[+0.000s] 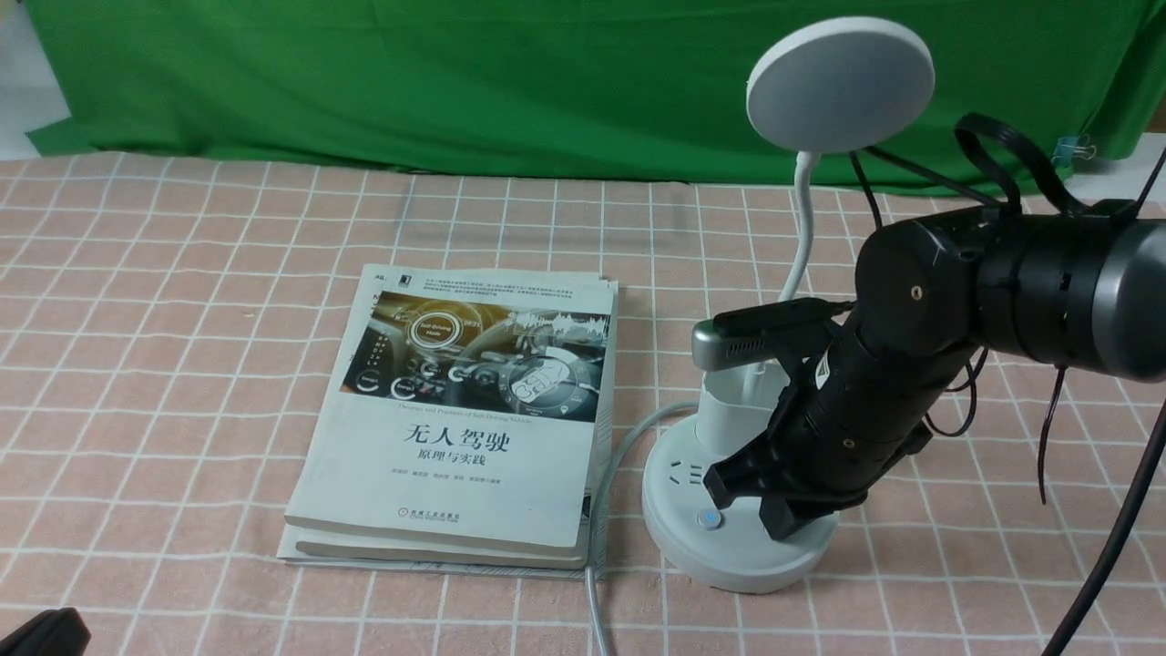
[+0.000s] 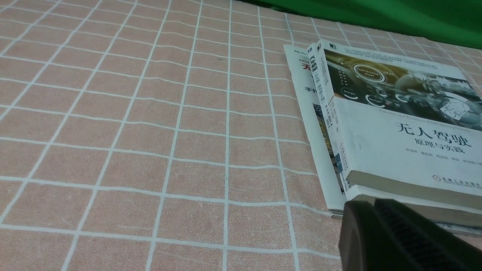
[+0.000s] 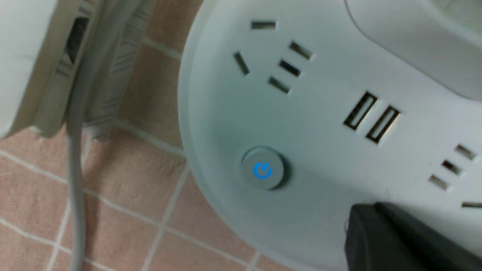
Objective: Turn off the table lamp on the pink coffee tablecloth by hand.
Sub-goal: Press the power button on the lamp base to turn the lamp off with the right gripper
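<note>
The white table lamp stands on the pink coffee tablecloth (image 1: pixel 182 319) at the right. Its disc head (image 1: pixel 840 84) looks dull, with no glow showing. The gooseneck (image 1: pixel 802 237) rises from the cup holder (image 1: pixel 729 410). The round base (image 1: pixel 729 556) carries sockets and a button with a blue-lit power sign (image 1: pixel 709 520), also in the right wrist view (image 3: pixel 263 170). My right gripper (image 1: pixel 783 524) is shut, its tip (image 3: pixel 371 210) down at the base beside that button; I cannot tell if it touches. A second button is hidden. My left gripper (image 2: pixel 372 205) is shut and empty, low at the near left corner (image 1: pixel 41 633).
A stack of books (image 1: pixel 465 410) lies just left of the lamp, also in the left wrist view (image 2: pixel 395 124). The lamp's grey cable (image 1: pixel 597 547) runs between books and base toward the near edge. A green backdrop cloth (image 1: pixel 455 82) hangs behind. Loose black cables (image 1: pixel 1048 428) hang from my right arm.
</note>
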